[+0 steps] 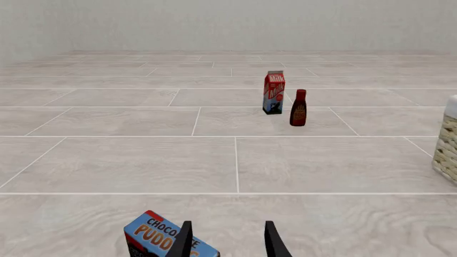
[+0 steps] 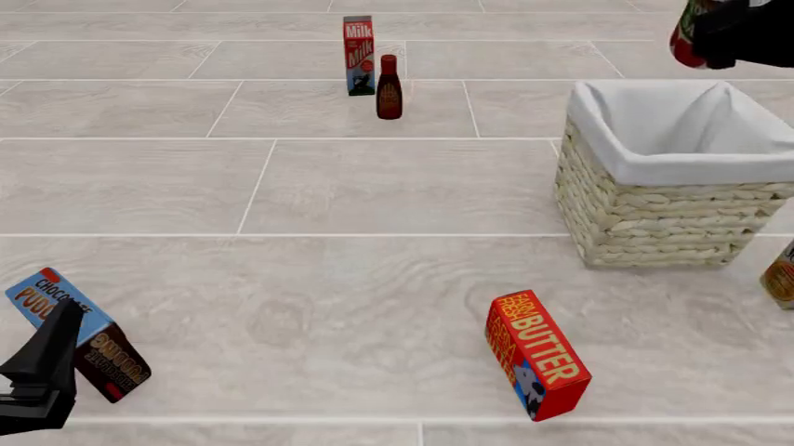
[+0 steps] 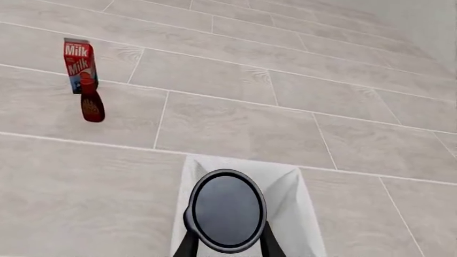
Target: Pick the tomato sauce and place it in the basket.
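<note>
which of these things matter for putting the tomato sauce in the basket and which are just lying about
Part of the job:
- tomato sauce, held in the right gripper above the basket
- basket

Just lying about:
- milk carton
- dark bottle beside the milk carton
- butter box
- pudding box by the left gripper, which holds nothing
- item cut off at the front view's right edge

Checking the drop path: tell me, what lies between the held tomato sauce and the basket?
Nothing: in the right wrist view the tomato sauce hangs in the right claw directly above the basket's open lining.

Tomato sauce (image 3: 227,210) held above basket (image 2: 645,209) — wicker, white-lined.
</note>
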Robot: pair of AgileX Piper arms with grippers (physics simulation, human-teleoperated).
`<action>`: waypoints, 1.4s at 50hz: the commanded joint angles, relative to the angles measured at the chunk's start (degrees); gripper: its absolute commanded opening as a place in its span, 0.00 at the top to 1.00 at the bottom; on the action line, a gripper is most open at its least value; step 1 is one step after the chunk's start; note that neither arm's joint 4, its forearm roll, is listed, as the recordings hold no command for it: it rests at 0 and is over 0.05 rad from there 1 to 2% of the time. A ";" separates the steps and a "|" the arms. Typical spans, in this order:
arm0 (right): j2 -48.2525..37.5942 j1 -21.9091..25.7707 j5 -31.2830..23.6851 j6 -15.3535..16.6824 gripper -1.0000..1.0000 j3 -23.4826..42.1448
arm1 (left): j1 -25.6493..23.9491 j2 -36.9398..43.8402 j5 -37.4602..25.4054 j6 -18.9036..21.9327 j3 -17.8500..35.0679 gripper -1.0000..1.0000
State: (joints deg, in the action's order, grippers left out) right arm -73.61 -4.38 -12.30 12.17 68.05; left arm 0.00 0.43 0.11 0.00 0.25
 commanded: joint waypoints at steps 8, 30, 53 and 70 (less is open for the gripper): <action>-2.18 -1.50 1.68 -1.75 1.00 -0.20 | 0.00 0.00 0.00 0.00 0.00 0.00; -3.86 -3.38 2.53 -2.67 1.00 -0.44 | 0.00 0.00 0.00 0.00 0.00 0.00; -5.09 -4.54 3.36 -2.19 1.00 -1.14 | 0.00 0.00 0.00 0.00 0.00 0.00; -6.54 -4.81 3.85 -2.41 1.00 -1.24 | 0.00 0.00 0.00 0.00 0.00 0.00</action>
State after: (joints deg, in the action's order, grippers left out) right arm -79.44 -8.97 -8.76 11.05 66.65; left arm 0.00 0.43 0.11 0.00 0.25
